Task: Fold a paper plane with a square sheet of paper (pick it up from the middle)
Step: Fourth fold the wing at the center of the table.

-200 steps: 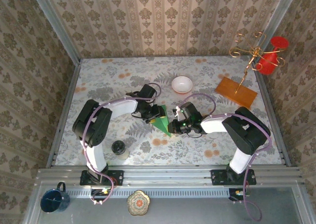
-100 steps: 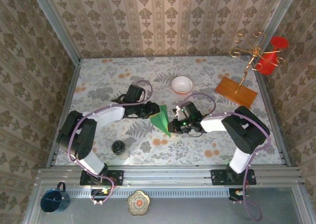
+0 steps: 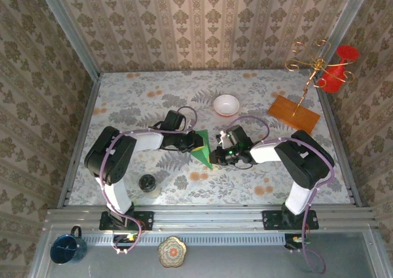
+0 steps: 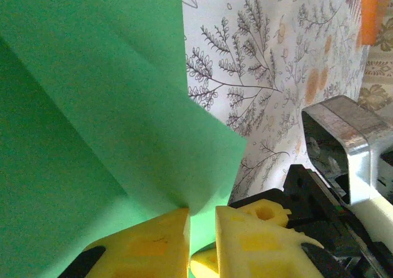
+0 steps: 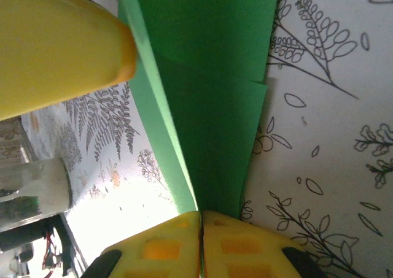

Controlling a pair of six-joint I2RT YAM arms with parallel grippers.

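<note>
The square sheet of paper is bright green and folded into a pointed wedge at the table's middle. It stands partly off the cloth between my two grippers. My left gripper is at its left side. In the left wrist view its yellow fingers stand a narrow slit apart, with a corner of the green paper running down between them. My right gripper is on the right side. Its pads are pressed together on the paper's folded edge.
A white bowl sits behind the paper. An orange-brown wooden board with a gold wire stand is at the back right. A dark-lidded jar stands near the front left. A blue mug rests on the front rail.
My left gripper's jaws have narrowed onto the paper's corner, and the left arm's elbow swung out to the left and back. The right gripper has stayed on the fold.
</note>
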